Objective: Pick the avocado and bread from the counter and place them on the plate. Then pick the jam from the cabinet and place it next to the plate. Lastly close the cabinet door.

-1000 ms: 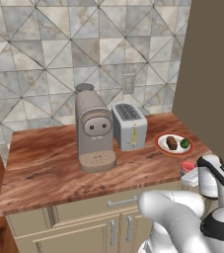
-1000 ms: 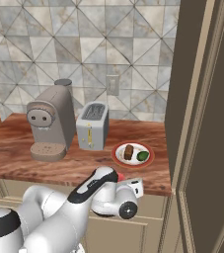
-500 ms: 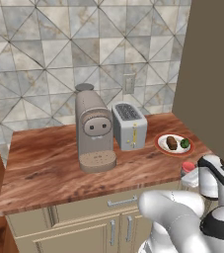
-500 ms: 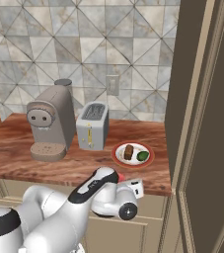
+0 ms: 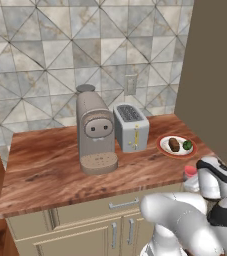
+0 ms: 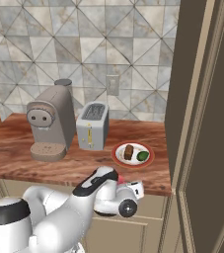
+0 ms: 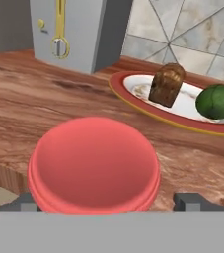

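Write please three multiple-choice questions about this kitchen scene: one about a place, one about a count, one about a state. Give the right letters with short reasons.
1. Where is the small red-pink jam jar?
A. inside the toaster
B. in the robot's pincer, at the counter's front edge near the plate
C. on the plate

2. How many foods lie on the round white plate with the orange-red rim?
A. none
B. two
C. four

3. How is the robot's pincer?
A. shut on the jar
B. shut on the bread
C. shut, empty

Answers:
1 B, the jar is held tilted in the pincer before the plate.
2 B, the brown bread chunk and the dark-green round avocado.
3 A, the finger tips hold the jar between them.
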{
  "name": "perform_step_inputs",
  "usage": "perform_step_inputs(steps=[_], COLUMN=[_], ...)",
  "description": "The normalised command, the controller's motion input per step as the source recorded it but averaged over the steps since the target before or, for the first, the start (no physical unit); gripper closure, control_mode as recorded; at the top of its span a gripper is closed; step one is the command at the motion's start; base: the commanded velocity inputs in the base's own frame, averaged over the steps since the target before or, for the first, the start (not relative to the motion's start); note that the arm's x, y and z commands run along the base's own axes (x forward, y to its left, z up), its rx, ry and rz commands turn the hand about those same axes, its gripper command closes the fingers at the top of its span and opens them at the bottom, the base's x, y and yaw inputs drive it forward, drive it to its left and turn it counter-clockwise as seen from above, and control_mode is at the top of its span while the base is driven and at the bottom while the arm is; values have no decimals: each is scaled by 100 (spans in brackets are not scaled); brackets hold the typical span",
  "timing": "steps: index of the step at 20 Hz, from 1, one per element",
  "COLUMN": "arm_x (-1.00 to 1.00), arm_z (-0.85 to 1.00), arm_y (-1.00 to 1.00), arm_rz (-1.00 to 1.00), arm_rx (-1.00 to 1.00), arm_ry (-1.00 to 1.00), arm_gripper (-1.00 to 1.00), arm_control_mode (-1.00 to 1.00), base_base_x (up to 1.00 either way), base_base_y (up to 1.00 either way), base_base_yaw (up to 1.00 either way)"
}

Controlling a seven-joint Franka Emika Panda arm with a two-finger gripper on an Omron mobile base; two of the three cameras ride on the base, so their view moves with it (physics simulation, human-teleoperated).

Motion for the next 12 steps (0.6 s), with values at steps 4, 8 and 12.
perform_step_inputs(steps=[4, 8, 12], arm_x=[14, 16, 10], arm_z=[-39, -39, -31], arm_y=[15, 15, 8], arm_rz=[0, 0, 0], arm_rx=[-9, -10, -7], arm_ry=[10, 11, 5], arm_gripper=[-100, -100, -100], arm_control_mode=[-100, -100, -100], base_base_x=[0, 0, 0], base_base_y=[0, 0, 0], base_base_yaw=[0, 0, 0])
